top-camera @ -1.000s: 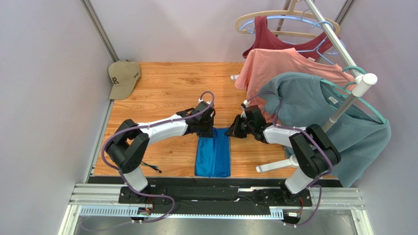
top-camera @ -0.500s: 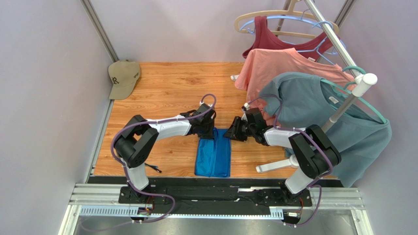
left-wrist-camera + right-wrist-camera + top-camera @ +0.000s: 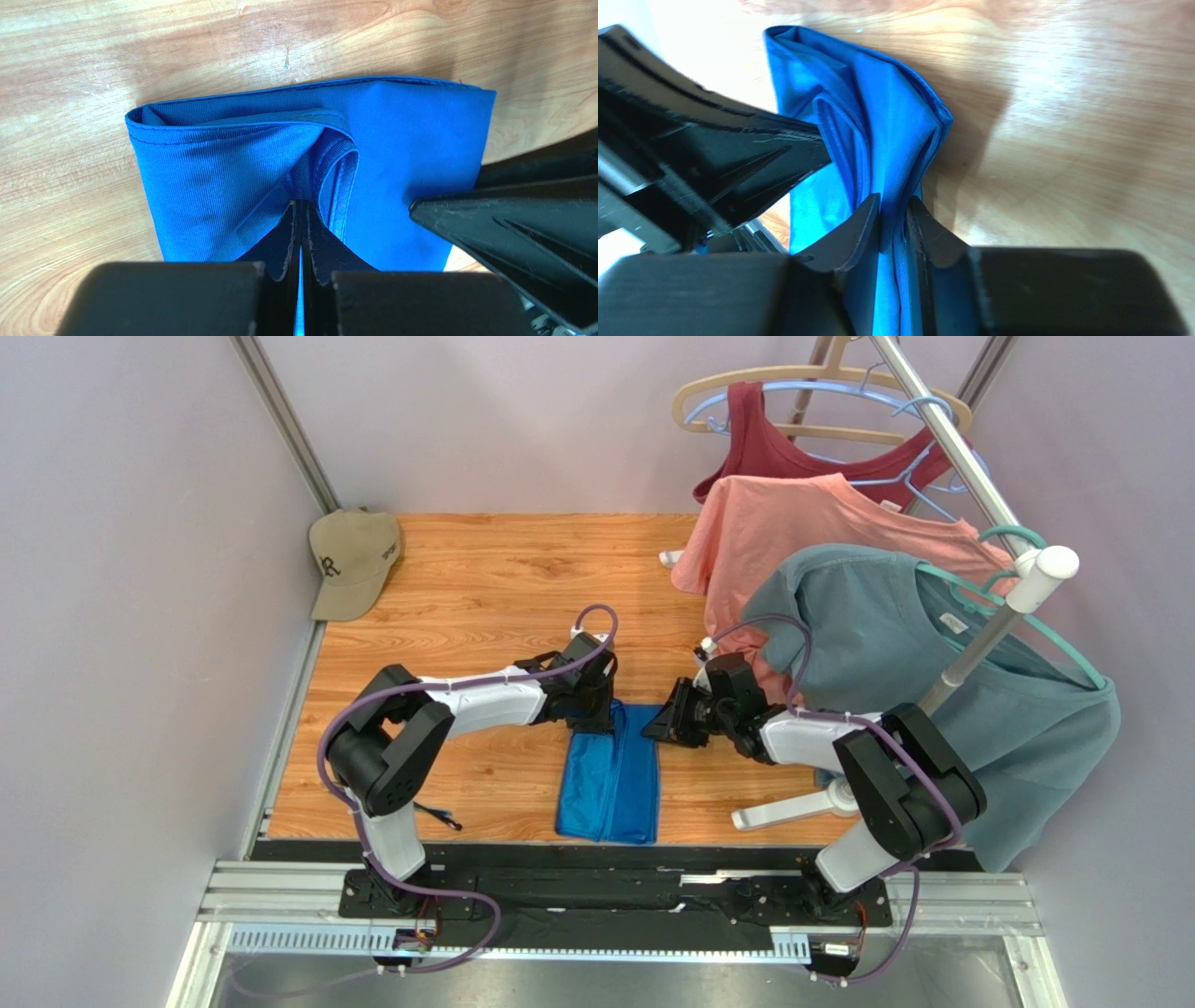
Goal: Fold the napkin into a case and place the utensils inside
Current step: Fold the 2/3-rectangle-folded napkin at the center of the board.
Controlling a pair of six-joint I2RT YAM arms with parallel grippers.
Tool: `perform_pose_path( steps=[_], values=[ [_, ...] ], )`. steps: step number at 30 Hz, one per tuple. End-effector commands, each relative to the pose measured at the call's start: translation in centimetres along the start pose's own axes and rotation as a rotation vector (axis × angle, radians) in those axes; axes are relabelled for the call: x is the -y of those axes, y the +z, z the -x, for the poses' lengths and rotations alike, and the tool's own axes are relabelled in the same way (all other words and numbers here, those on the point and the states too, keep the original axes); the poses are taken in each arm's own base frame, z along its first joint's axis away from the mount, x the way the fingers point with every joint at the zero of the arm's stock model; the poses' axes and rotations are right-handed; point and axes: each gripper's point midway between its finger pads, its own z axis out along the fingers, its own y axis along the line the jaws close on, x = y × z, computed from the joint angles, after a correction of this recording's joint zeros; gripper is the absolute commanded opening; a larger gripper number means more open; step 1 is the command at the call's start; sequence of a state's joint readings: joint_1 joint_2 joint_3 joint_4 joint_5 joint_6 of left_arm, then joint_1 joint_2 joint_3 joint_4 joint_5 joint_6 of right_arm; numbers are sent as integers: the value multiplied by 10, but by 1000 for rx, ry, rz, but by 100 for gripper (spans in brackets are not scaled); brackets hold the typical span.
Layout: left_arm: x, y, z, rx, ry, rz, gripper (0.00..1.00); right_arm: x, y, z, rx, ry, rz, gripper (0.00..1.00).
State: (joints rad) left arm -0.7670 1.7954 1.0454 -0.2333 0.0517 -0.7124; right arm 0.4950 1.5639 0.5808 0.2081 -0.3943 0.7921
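The royal-blue napkin [image 3: 610, 784] lies folded into a rectangle on the wooden table, between the two arms. My left gripper [image 3: 601, 711] is near the middle of its far edge, shut on a raised fold of the cloth [image 3: 231, 161], jaws pressed together [image 3: 302, 206]. At the far right edge, my right gripper [image 3: 659, 728] is closing its fingers on layers of the napkin [image 3: 892, 119], cloth filling the narrow gap [image 3: 894, 204]. The two grippers nearly touch over the cloth. A thin dark utensil [image 3: 432, 815] lies near the left arm's base.
A khaki cap [image 3: 354, 557] sits at the table's far left corner. A clothes rack on the right holds a teal-grey T-shirt [image 3: 912, 658], a salmon shirt [image 3: 786, 532] and a red top [image 3: 786, 455]; its white foot [image 3: 786, 805] rests beside the right arm.
The right gripper opened and is now closing again on the napkin's right edge, shifting slightly toward the near side. The left arm's elbow swung right; its gripper stayed shut on the cloth.
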Motion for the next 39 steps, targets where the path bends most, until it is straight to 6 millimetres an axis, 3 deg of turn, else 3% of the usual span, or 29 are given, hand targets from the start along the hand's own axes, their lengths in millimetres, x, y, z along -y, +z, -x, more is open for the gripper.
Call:
perform_pose_path(
  steps=[1, 7, 13, 22, 25, 30, 35, 39],
  values=[
    [0, 4, -3, -3, -12, -13, 0, -29, -7, 6, 36, -50, 70, 15],
    [9, 11, -2, -5, -33, -58, 0, -48, -2, 5, 27, -82, 61, 2],
    [16, 12, -1, -4, -48, -89, 0, -55, 11, 11, 23, -42, -20, 0],
    [22, 10, -5, -13, -52, -126, 0, -31, 23, 0, 2, 27, -255, 0],
    [22, -2, 1, -1, -35, -110, 0, -26, 22, 1, 13, 32, -285, 0],
    [23, -29, 14, 41, 11, -86, 15, -27, 20, 5, 18, 29, -307, 0],
    [3, -57, 20, 69, 51, -10, 24, -27, 19, 7, 14, 20, -324, 0],
    [-14, -58, 17, 69, 85, 36, 31, -31, 17, 6, 12, 10, -332, 0]
  ],
)
